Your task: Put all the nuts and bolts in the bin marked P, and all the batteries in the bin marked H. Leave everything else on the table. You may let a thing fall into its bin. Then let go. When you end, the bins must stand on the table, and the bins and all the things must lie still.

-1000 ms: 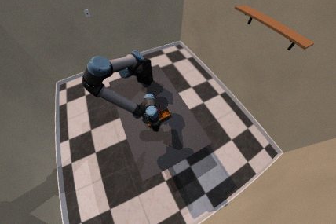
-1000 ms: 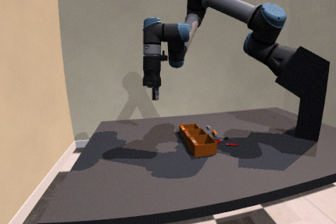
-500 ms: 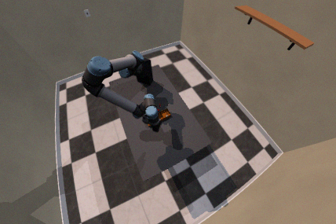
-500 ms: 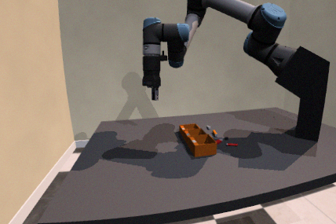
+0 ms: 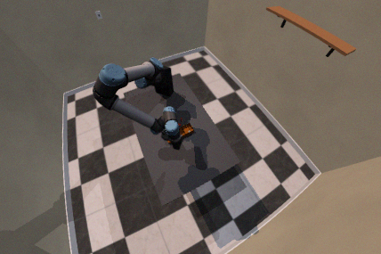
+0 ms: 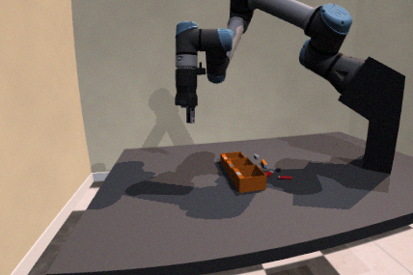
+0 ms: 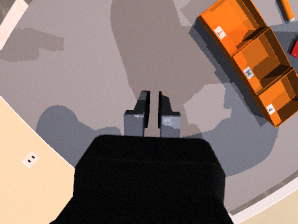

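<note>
My gripper (image 6: 191, 121) (image 7: 154, 102) hangs high above the table, to the side of the bins. Its fingers stand a narrow gap apart, with nothing seen between them. Three joined orange bins stand on the table; the row also shows small in the top view. In the wrist view the middle bin (image 7: 259, 54) has a mark like a turned H. The end bin (image 7: 281, 100) nearest the lower right has a mark that may be P. Beyond the bins lie an orange cylinder (image 7: 285, 10), perhaps a battery, and a red thing (image 7: 295, 48), cut off by the edge. Nuts and bolts cannot be told apart.
The third bin (image 7: 232, 22) has a mark I cannot read surely. Behind the row in the exterior view lie a small white thing (image 6: 256, 156), an orange thing (image 6: 263, 162), a dark thing (image 6: 277, 170) and a long red thing (image 6: 286, 178). Arm shadows cross the table (image 6: 159, 234).
</note>
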Robot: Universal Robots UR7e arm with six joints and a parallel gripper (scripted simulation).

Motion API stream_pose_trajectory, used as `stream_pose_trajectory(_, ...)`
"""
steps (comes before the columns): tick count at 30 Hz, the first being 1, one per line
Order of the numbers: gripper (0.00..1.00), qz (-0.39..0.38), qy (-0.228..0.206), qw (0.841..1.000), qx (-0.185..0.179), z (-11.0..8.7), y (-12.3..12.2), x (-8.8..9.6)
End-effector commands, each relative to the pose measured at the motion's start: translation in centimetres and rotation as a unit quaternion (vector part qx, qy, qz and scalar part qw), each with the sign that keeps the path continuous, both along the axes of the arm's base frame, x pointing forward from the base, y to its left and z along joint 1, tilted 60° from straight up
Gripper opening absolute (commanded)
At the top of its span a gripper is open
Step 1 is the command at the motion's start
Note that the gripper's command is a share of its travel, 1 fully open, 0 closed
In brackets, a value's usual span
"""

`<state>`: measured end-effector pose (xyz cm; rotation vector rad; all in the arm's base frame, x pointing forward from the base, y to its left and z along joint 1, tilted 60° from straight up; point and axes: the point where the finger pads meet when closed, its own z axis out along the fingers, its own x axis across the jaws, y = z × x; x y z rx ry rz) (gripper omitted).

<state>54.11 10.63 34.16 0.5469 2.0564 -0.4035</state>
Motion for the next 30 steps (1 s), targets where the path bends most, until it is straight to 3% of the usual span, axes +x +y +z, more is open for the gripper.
stream_pose_trajectory(1,0.31,-0.027,-0.02,0.999,0.032,-2.8,0.2,-2.3)
stream_pose_trajectory(4,0.31,-0.045,-0.035,0.997,0.054,-4.2,0.2,-3.4)
stream_pose_trajectory(30,0.31,-0.045,-0.035,0.997,0.054,-4.2,0.2,-3.4)
